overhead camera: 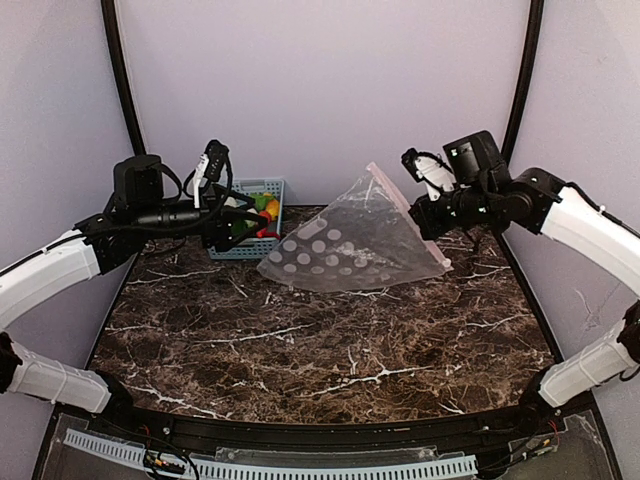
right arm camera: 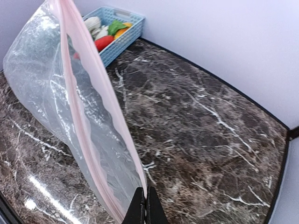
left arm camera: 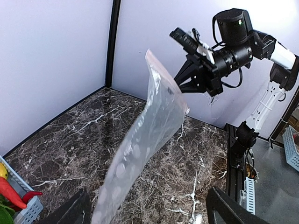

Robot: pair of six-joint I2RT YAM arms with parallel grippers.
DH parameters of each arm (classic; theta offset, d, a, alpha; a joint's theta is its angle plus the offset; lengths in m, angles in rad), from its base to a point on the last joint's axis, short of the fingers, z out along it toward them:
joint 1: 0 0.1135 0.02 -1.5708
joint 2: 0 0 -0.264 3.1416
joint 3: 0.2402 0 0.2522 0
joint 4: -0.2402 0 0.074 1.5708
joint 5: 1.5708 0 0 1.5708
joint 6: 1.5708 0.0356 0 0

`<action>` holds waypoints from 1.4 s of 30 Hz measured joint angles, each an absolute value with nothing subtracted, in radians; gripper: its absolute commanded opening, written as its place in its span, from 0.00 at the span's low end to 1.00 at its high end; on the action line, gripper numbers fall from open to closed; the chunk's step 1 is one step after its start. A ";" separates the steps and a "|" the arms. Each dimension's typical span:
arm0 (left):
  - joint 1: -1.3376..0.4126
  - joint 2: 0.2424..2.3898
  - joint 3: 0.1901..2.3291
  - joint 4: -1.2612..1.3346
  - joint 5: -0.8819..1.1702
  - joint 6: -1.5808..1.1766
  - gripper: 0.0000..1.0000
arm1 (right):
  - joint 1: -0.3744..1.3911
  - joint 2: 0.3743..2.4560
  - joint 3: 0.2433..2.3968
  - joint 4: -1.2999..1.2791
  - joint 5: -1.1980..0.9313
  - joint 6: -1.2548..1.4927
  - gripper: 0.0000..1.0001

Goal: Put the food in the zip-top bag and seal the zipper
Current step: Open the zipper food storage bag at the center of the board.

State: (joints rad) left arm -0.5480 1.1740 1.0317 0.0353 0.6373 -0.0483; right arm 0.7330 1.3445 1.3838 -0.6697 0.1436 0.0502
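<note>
Here, right end effector (right arm camera: 144,201) pinches zip-top bag (right arm camera: 44,79) at zipper (right arm camera: 93,93) edge.

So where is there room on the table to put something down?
The near half of the table is bare, from the near edge up to the bag. Right of the bag is bare too. The far left is crowded: basket, food, left gripper.

zip-top bag (overhead camera: 350,245) blocking centre, basket (overhead camera: 262,185) back-left, near tabletop (overhead camera: 320,350) free

No text, label, brand or number can be read anywhere — not on any surface shown.
</note>
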 measured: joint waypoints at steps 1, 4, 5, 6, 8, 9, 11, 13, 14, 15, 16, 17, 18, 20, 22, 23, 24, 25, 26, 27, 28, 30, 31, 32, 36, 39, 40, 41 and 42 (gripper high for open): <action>-0.548 1.174 1.032 0.035 0.632 -0.048 0.85 | 0.718 1.340 1.393 -0.680 0.154 0.051 0.00; -0.548 1.177 1.032 0.028 0.618 -0.051 0.85 | 0.680 1.317 1.477 -0.766 0.233 0.054 0.00; -0.548 1.177 1.032 0.027 0.614 -0.056 0.85 | 0.672 1.311 1.502 -0.789 0.258 0.056 0.00; -0.548 1.177 1.032 0.027 0.611 -0.062 0.85 | 0.664 1.302 1.529 -0.817 0.286 0.060 0.00; -0.548 1.177 1.036 0.027 0.604 -0.086 0.84 | 0.661 1.287 1.561 -0.855 0.316 0.069 0.00; -0.548 1.177 1.040 0.027 0.601 -0.104 0.84 | 0.661 1.280 1.571 -0.871 0.320 0.075 0.00; -0.548 1.176 1.047 0.031 0.590 -0.148 0.83 | 0.661 1.269 1.583 -0.897 0.312 0.094 0.00; -0.554 1.175 1.047 0.040 0.570 -0.203 0.83 | 0.661 1.266 1.581 -0.913 0.279 0.118 0.00; -0.560 1.175 1.042 0.055 0.559 -0.232 0.83 | 0.661 1.265 1.571 -0.911 0.258 0.132 0.00; -0.570 1.172 1.030 0.073 0.550 -0.260 0.83 | 0.661 1.265 1.557 -0.907 0.232 0.142 0.00; -0.585 1.167 1.010 0.099 0.532 -0.293 0.83 | 0.661 1.264 1.523 -0.889 0.194 0.160 0.00; -0.601 1.163 0.990 0.116 0.521 -0.316 0.82 | 0.662 1.264 1.496 -0.874 0.168 0.171 0.00; -0.620 1.158 0.964 0.138 0.505 -0.344 0.82 | 0.665 1.264 1.453 -0.850 0.124 0.188 0.00; -0.668 1.159 0.904 0.192 0.466 -0.406 0.82 | 0.673 1.270 1.377 -0.809 0.060 0.218 0.00; -0.706 1.166 0.849 0.242 0.431 -0.462 0.82 | 0.690 1.281 1.304 -0.758 -0.005 0.252 0.00; -0.726 1.175 0.822 0.274 0.415 -0.497 0.82 | 0.703 1.290 1.273 -0.729 -0.035 0.270 0.00; -0.740 1.188 0.803 0.301 0.400 -0.523 0.82 | 0.717 1.300 1.250 -0.699 -0.062 0.289 0.00; -0.757 1.204 0.785 0.331 0.383 -0.548 0.82 | 0.733 1.311 1.231 -0.670 -0.087 0.305 0.00; -0.771 1.220 0.773 0.355 0.369 -0.571 0.81 | 0.749 1.322 1.216 -0.637 -0.110 0.323 0.00; -0.789 1.243 0.762 0.388 0.352 -0.602 0.80 | 0.767 1.333 1.201 -0.598 -0.132 0.342 0.00; -0.802 1.266 0.756 0.413 0.336 -0.624 0.77 | 0.783 1.341 1.188 -0.561 -0.151 0.361 0.00; -0.832 1.313 0.751 0.469 0.308 -0.669 0.75 | 0.808 1.359 1.172 -0.492 -0.184 0.397 0.00; -0.846 1.332 0.751 0.493 0.298 -0.685 0.75 | 0.818 1.366 1.168 -0.463 -0.195 0.410 0.00; -0.859 1.351 0.751 0.518 0.289 -0.700 0.75 | 0.826 1.373 1.164 -0.432 -0.206 0.425 0.00; -0.899 1.417 0.751 0.599 0.261 -0.756 0.71 | 0.850 1.401 1.157 -0.331 -0.233 0.471 0.00; -0.913 1.456 0.751 0.638 0.245 -0.793 0.65 | 0.860 1.411 1.154 -0.282 -0.243 0.493 0.00; -0.913 1.466 0.751 0.646 0.242 -0.800 0.64 | 0.864 1.412 1.153 -0.273 -0.245 0.499 0.00; -0.913 1.476 0.751 0.656 0.241 -0.809 0.61 | 0.867 1.414 1.153 -0.265 -0.247 0.503 0.00; -0.913 1.486 0.751 0.665 0.237 -0.814 0.58 | 0.871 1.414 1.153 -0.257 -0.247 0.508 0.00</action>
